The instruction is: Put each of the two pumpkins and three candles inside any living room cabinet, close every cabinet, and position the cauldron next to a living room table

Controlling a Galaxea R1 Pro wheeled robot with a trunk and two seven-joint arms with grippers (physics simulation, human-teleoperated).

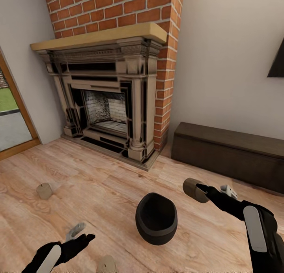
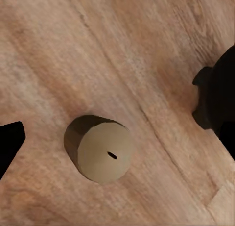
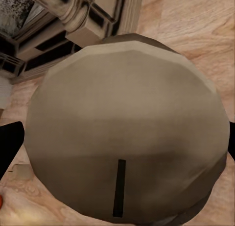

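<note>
Candle 1 (image 1: pixel 44 190): stands alone on the wood floor (image 1: pixel 98 186) at far left, well apart from both arms.
Left gripper (image 1: pixel 81 232): hovers low over the floor, fingers spread apart, nothing between them.
Candle 2 (image 1: pixel 107 264): on the floor just beside the left gripper; from the left wrist it (image 2: pixel 101 148) stands upright, wick up, between the 2 dark fingertips without touching them.
Cauldron (image 1: pixel 156 218): sits on the floor between the arms, mouth open upward.
Fireplace (image 1: pixel 108 103): behind, against the brick chimney.
Right gripper (image 1: pixel 202 189): raised off the floor, clamped on candle 3 (image 1: pixel 194 189), held tilted on its side.
Cabinet (image 1: pixel 232 154): along the right wall, fronts closed.
</note>
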